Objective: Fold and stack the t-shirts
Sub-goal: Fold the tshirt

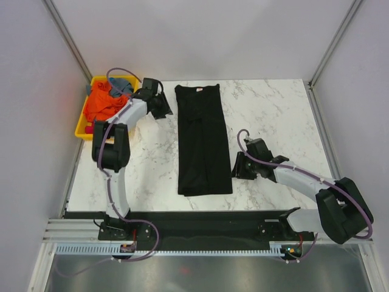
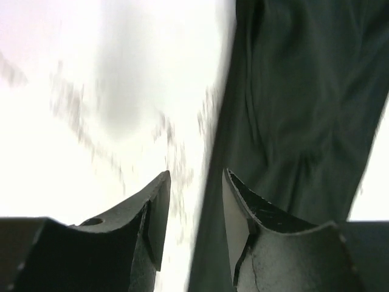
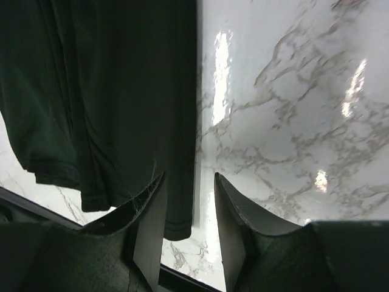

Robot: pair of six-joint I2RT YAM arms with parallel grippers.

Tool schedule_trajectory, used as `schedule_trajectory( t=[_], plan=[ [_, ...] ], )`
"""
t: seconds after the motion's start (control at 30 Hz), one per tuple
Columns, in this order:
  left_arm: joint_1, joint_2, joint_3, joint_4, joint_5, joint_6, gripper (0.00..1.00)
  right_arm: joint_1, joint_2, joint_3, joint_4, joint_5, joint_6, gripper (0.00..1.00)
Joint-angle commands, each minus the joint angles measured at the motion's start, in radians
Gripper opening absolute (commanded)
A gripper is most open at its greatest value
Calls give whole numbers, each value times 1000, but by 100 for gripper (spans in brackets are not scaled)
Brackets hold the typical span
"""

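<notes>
Black t-shirt lies flat near the middle of the marble surface, folded lengthwise into a long narrow strip; its collar end points to the far side and its hem end lies near the front edge of the surface, on the side of the arm bases; the long sides run nearly straight, with a few soft creases down the cloth. An orange t-shirt sits crumpled in the yellow tray at the far left corner, well apart from the black one; a grey-blue t-shirt is bunched at the far end of the same tray, touching the orange cloth. The left claw hangs just beside the strip's left edge near the collar end; its wrist view is blurred, yet the two fingers stand partly apart with only bare marble and the cloth's edge showing in the gap, so it grips nothing. The right claw is just beside the strip's right edge toward the hem end; its fingers are likewise moderately spread, with the edge of the black cloth and marble seen below between them; nothing is pinched.
</notes>
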Motion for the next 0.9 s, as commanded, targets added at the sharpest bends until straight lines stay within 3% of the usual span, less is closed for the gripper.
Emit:
schedule_trajectory(
  t=[0.0,0.1,0.3,0.47,0.6,0.67,0.77,0.8,0.87],
  plan=[
    [-64,-259,-201,-59,-106,36,46,33,-62,-58,73,-28,50,45],
    [-151,-440,-437,-73,-163,-5,46,47,-67,-93,88,-42,59,45],
    [-345,-664,-747,-67,-39,-105,40,67,-126,-135,48,-54,70,45],
    [-472,-763,-936,2,-1,-224,38,78,-144,-175,73,-72,82,45],
    [-492,-801,-1071,189,121,-276,36,87,-96,-179,68,-69,82,43],
    [-507,-794,-1101,195,115,-284,33,92,-96,-184,71,-65,86,41],
    [-526,-774,-1112,130,32,-295,30,96,-102,-187,70,-66,90,32],
    [-530,-772,-1110,110,9,-298,29,99,-107,-188,65,-65,92,24],
    [-556,-774,-1095,42,-57,-306,28,102,-119,-196,57,-53,99,17]
  ],
)
